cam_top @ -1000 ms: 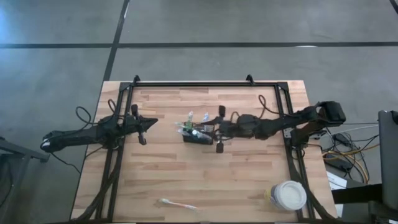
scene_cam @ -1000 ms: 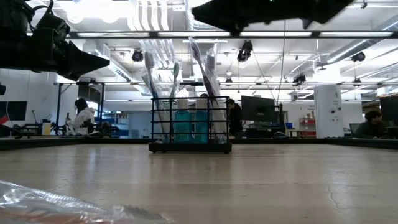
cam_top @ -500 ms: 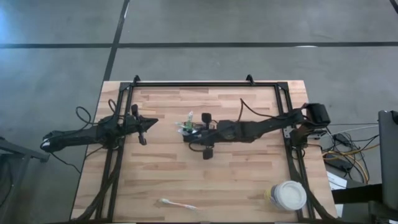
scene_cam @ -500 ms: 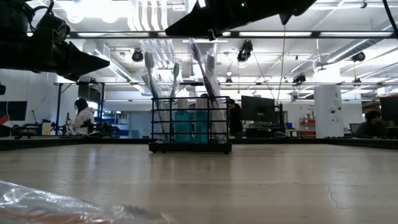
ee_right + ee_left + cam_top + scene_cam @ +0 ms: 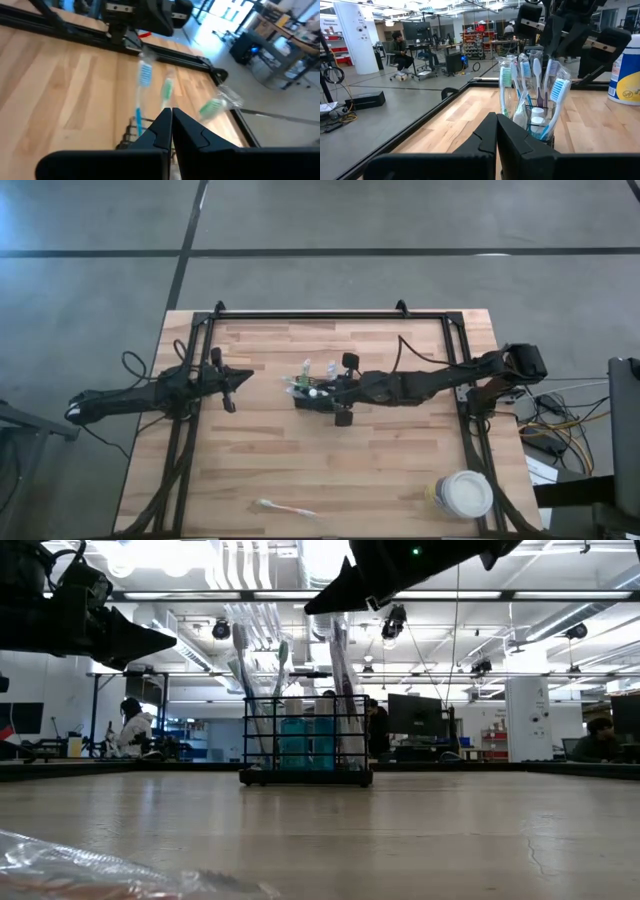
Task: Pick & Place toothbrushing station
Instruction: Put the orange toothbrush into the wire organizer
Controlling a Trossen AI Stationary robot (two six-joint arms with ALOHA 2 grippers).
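Note:
The toothbrushing station (image 5: 318, 402), a small black wire caddy (image 5: 305, 740), stands on its base at the table's middle. Several toothbrushes (image 5: 532, 85) stand upright in it with two blue bottles. My right gripper (image 5: 320, 391) reaches in from the table's right. It hangs shut just above the brush tops (image 5: 312, 608), tipped slightly down (image 5: 171, 112). My left gripper (image 5: 245, 378) waits shut to the left of the caddy, level and above the table (image 5: 496, 130). My right gripper is shut directly over the toothbrush heads (image 5: 166, 90). Its own fingers hide the spot, so I cannot tell whether they touch a brush.
A round white tub (image 5: 463, 494) stands at the near right corner. A packaged toothbrush (image 5: 285, 508) lies near the front edge, its clear wrapper (image 5: 80, 870) close to the low camera. Black frame rails (image 5: 330, 314) run along the table's far edge and sides.
My right gripper has reached over the caddy toward the table's left and then drawn back a little. It has tipped its fingers down toward the brush tops. The caddy has stayed in place, but the tall leaning brush at its right side now stands more upright.

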